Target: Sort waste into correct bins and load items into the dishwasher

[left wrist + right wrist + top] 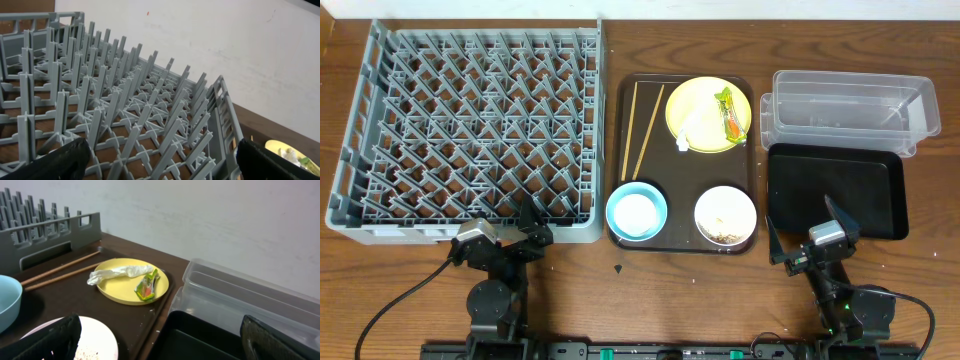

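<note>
L jaws apart, empty, at near edge of grey dish rack point(470, 130), prob. for loading; R jaws apart, empty, at black tray point(850, 180) by clear tub point(840, 100), prob. for waste. Snack wrapper point(728, 115) & crumpled paper point(687, 133) lie on yellow plate point(695, 100).

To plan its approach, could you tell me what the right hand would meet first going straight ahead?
Most likely the black tray, directly ahead of the open right hand; the clear tub lies beyond. Hand height is unclear.
</note>
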